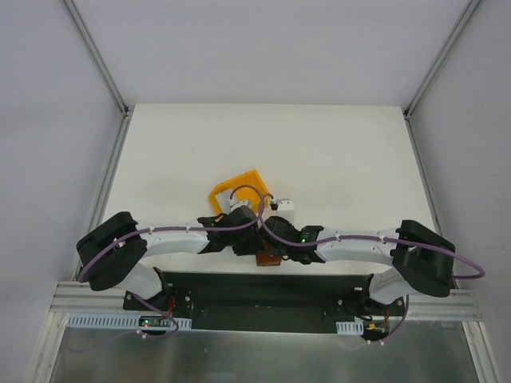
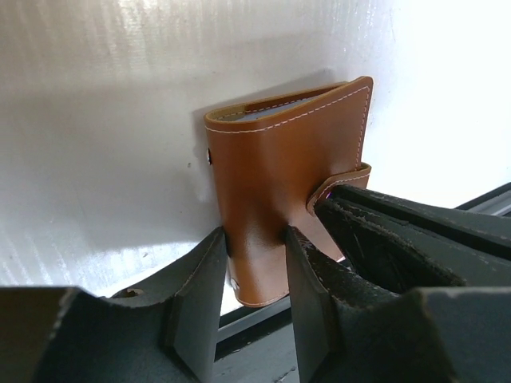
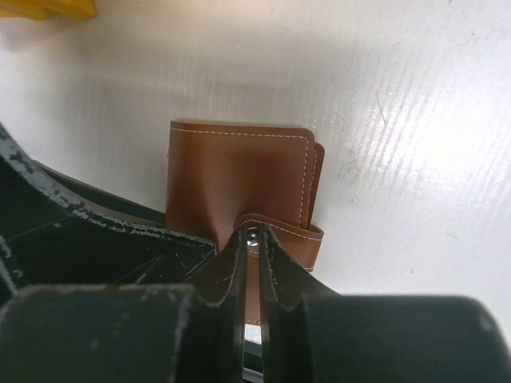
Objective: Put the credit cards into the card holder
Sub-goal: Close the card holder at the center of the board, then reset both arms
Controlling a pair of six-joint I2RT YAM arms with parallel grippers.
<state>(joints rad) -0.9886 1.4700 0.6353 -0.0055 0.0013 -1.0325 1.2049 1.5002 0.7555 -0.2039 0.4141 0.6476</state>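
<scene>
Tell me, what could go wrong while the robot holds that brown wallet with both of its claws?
1. The right gripper pinches only the thin snap tab. It might slip off when pulled, so the card holder would not open.
2. The left gripper clamps just one end of the holder, so a hard tug could twist it or pull it loose.

Both arms meet over the near middle of the table (image 1: 335, 144), crowding the card holder (image 2: 279, 175) – the left gripper (image 2: 255, 239) clamps its lower part, and the right gripper (image 3: 254, 235) pinches its snap tab beside it. The yellow bin (image 1: 238, 191) stands just behind, barring the far side. Room to pass lies farther back and out to both sides – up to the enclosure walls.
</scene>
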